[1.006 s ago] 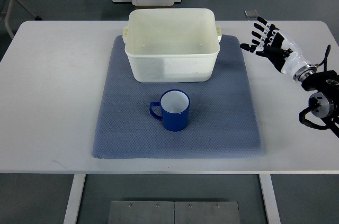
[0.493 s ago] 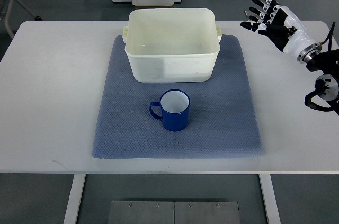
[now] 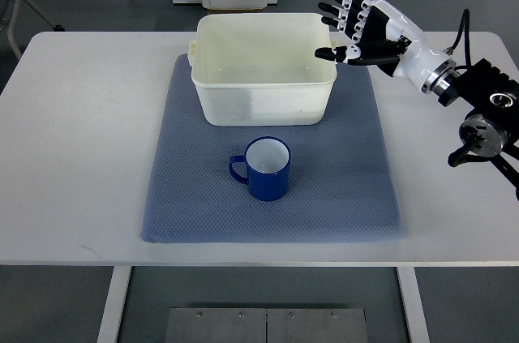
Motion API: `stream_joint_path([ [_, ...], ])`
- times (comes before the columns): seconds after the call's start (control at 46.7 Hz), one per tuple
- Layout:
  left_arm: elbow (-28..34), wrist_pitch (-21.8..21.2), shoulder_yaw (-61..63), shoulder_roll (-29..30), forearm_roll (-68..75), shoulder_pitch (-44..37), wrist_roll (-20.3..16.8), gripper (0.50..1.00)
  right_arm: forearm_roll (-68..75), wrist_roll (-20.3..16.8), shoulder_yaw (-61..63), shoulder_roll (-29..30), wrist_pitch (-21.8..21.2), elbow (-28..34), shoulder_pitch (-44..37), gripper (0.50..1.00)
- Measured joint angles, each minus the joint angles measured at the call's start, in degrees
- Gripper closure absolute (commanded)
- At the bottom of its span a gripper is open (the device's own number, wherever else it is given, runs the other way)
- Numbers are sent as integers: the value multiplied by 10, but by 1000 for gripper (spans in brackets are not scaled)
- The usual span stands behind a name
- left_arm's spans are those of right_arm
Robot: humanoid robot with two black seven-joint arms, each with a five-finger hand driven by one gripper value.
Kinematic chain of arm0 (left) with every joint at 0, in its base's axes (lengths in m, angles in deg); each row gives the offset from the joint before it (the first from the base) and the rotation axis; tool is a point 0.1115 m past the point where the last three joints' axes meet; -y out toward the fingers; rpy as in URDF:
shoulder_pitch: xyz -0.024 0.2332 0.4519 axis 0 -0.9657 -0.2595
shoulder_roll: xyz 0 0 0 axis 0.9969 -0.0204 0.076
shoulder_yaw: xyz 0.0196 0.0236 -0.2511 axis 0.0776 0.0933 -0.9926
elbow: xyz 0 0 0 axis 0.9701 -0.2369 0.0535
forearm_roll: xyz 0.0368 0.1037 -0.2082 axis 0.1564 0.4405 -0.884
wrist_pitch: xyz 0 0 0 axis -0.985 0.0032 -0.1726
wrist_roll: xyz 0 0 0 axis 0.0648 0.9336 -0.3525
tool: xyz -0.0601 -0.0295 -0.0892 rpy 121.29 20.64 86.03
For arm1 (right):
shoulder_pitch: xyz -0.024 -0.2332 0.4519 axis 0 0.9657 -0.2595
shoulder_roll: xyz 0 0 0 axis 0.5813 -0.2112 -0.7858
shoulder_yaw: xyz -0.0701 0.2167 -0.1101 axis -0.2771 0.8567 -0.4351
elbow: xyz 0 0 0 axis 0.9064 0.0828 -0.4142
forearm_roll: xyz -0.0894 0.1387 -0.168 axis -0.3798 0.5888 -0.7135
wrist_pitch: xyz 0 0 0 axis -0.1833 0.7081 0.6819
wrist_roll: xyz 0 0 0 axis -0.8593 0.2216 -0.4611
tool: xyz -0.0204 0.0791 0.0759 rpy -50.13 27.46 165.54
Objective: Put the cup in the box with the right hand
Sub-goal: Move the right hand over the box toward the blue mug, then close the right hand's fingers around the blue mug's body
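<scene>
right robot hand (image 3: 357, 27), fingers spread wide, empty, beside box (image 3: 263, 67) corner; blue cup (image 3: 266, 169) well below-left of it on mat (image 3: 357, 181); risk: descending hand clips box rim or tips cup.

You see right hand (image 3: 365, 23): white shell, black finger joints, silver wrist ring, black forearm, thin black cable.

Glossy enamelled cup (image 3: 267, 168) (white inside), matt plastic box (image 3: 263, 69), textured cloth mat (image 3: 357, 165).

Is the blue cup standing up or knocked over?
Standing up. The blue cup sits on the mat with its round opening facing up, its white inside showing, and its handle sticking out sideways.
</scene>
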Motion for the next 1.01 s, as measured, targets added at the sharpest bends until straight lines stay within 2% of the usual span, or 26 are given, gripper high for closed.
stream_joint_path([
  [0.364, 0, 0, 0, 0, 0, 0, 0, 500, -75, -2, -36, 0, -12, 60, 8, 505],
  [1.006, 0, 0, 0, 0, 0, 0, 0, 500, -142, 0, -93, 19, -10, 61, 29, 505],
])
